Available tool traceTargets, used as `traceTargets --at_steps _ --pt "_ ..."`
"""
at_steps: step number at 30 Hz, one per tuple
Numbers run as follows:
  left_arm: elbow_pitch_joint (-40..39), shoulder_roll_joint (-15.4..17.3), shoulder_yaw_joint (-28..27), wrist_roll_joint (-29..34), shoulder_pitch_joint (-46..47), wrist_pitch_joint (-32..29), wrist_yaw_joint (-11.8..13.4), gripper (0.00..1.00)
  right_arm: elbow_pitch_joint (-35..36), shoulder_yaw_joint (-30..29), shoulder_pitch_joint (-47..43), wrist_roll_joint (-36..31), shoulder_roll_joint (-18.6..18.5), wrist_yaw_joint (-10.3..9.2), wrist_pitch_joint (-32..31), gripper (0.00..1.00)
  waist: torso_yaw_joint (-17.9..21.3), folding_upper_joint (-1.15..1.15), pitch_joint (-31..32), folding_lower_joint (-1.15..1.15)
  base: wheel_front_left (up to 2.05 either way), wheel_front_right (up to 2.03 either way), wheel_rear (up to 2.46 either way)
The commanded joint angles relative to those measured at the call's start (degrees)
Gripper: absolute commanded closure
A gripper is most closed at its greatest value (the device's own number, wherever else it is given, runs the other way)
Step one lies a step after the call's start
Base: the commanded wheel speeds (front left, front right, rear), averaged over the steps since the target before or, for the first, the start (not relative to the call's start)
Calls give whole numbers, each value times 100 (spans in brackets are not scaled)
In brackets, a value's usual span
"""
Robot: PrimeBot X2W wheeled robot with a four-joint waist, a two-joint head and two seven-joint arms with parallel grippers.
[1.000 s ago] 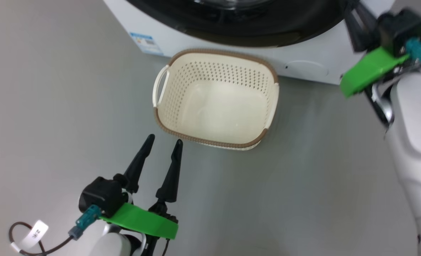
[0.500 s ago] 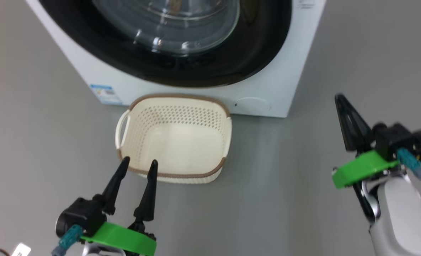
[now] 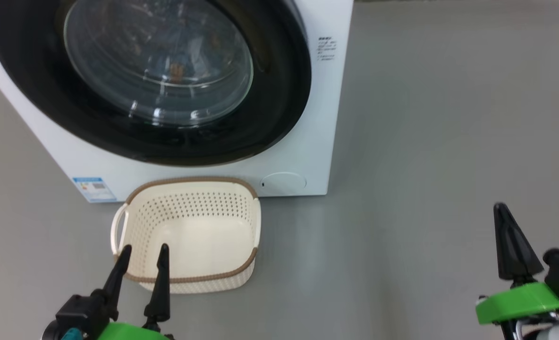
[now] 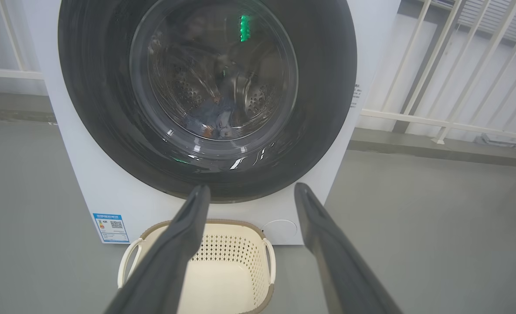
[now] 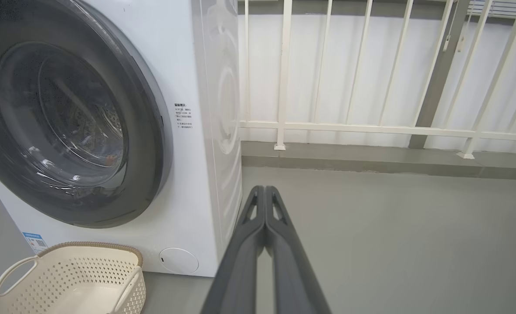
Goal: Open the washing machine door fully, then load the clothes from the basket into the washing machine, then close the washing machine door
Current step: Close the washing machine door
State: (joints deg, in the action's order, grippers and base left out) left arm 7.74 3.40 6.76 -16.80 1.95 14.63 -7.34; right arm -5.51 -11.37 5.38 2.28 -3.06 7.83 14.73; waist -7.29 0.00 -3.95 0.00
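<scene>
Evidently the door is shut and the right claw has drawn away.
The head camera has lifted over the last second, so most of the washing machine door [image 3: 154, 75] now shows, lying flush against the white washing machine [image 3: 322, 118]; the right claw [image 3: 500, 212], up by the door's right side a second ago, now hangs low over the floor [image 3: 426, 141], well apart from the machine, its two fingers pressed together on nothing; the left claw [image 3: 145, 248] hovers spread wide and empty at the near rim of the basket [image 3: 194, 210], which stands empty on the floor just beside the machine's foot; the clothes [image 4: 216, 117] show through the glass, inside the drum; judging from this, all three steps look done and nothing is left to load.
</scene>
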Motion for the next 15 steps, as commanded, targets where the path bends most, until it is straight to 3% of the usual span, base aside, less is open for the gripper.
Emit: traceTargets --at_steps 1,9,10,11,12,15 --pt "-136 44 -255 74 10 37 -14 0 196 111 -82 136 14 -34 27 100 237 0 271 0 0 0 0" --pt "-196 -9 -439 127 -189 37 -14 0 364 3 -734 536 17 -34 27 100 338 0 461 0 0 0 0" --pt "-207 -13 -479 137 -205 37 -14 0 390 -41 -775 568 17 -34 27 69 347 0 472 0 0 0 0" --pt "-217 -18 -515 144 -220 37 -14 0 418 -73 -811 562 17 -34 27 13 355 0 481 0 0 0 0" --pt "-224 -23 -542 152 -234 37 -14 0 436 -89 -843 561 17 -34 27 0 364 0 490 0 0 0 0" --pt "-221 -33 -597 169 -266 37 -14 0 430 -98 -910 590 17 -34 27 0 380 0 508 0 0 0 0"
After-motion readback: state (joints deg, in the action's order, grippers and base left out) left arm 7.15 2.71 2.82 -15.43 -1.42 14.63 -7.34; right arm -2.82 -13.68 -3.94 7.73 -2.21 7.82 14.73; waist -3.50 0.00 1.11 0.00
